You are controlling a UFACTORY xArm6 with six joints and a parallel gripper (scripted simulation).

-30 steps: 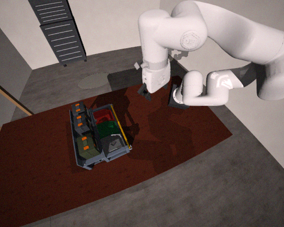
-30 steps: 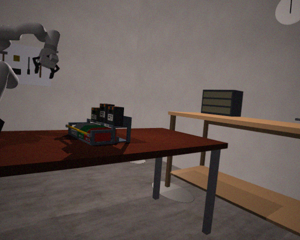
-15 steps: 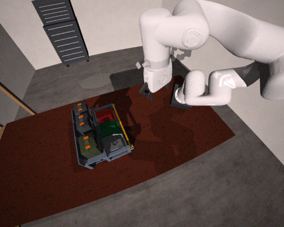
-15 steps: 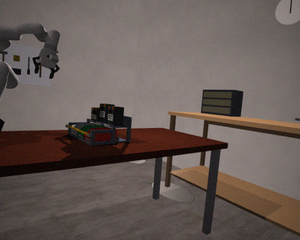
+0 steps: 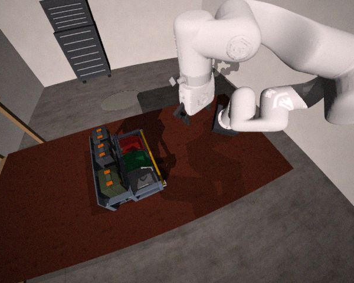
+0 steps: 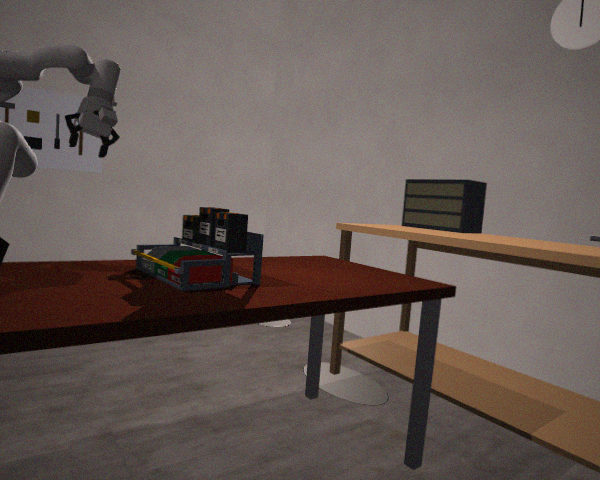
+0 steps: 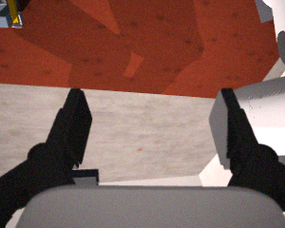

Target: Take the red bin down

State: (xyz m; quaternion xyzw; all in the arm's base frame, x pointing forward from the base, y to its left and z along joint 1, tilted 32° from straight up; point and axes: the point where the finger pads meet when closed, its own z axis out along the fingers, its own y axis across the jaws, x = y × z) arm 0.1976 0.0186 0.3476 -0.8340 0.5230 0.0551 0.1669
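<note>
Item: red open bin — seated in the front row of a small grey shelf on the dark red surface. In the top view it takes the 12 o'clock end of that row, a green bin touching it in the middle and a dark grey bin at the 6 o'clock end. A yellow bar runs along the row's 3 o'clock side. Behind, at 9 o'clock, sit darker bins with orange tabs.

Item: claw — raised well above the surface, at about 1 o'clock from the shelf and well apart from it. Its black fingers stand spread wide, nothing between them.

Item: drawer cabinet on a wooden bench, at 3 o'clock in the exterior view.
</note>
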